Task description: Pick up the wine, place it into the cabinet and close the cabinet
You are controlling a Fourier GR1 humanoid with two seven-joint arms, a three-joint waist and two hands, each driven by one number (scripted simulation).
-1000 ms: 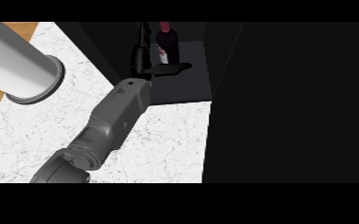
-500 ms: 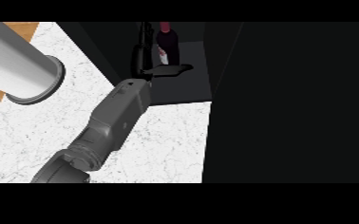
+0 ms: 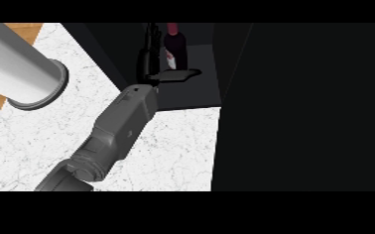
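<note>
The wine bottle (image 3: pixel 176 47), dark with a red cap, stands upright inside the dark cabinet (image 3: pixel 183 91) at the top of the head view. My left hand (image 3: pixel 151 54) reaches into the cabinet on a grey forearm that comes up from the lower left. Its fingers (image 3: pixel 149 39) lie straight along the bottle's left side. Its thumb (image 3: pixel 176 74) sticks out to the right, just in front of the bottle's base. The fingers do not wrap round the bottle. My right hand does not show.
A wide black cabinet panel (image 3: pixel 293 109) fills the right half of the view. The white marble counter (image 3: pixel 168 148) spreads below the cabinet. A thick grey cylinder (image 3: pixel 26 74) lies at the left edge, over a strip of wood (image 3: pixel 26 29).
</note>
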